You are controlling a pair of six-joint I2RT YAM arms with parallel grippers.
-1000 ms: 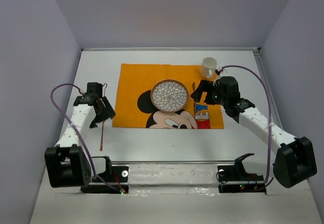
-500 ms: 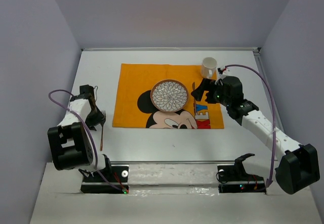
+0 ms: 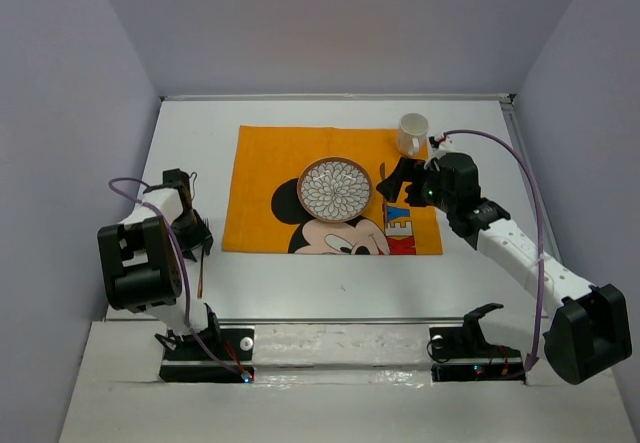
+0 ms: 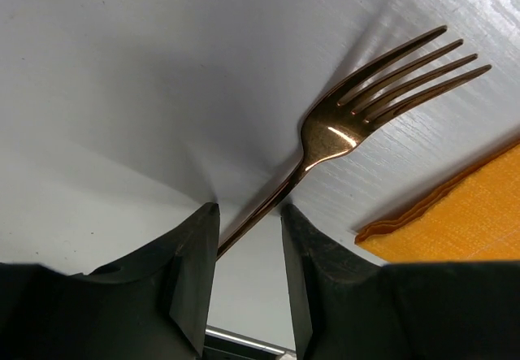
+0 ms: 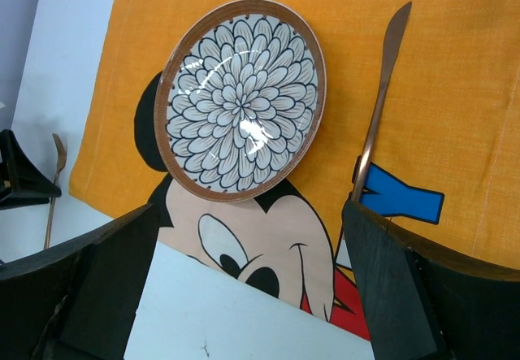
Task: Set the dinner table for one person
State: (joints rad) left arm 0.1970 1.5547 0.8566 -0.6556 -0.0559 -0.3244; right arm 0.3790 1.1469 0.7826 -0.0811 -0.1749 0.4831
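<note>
Lying white and flat between grey walls, the dinner table (image 3: 330, 273) carries an orange placemat (image 3: 265, 173) at its far middle. On the placemat are a flowered plate (image 3: 335, 189) and, to its right, a knife (image 5: 379, 108). A mug (image 3: 412, 133) stands at its far right corner. The left gripper (image 4: 246, 214) has its fingers apart on both sides of a fork (image 4: 333, 128) handle. The right gripper (image 5: 250, 207) is over the placemat, fingers wide apart.
</note>
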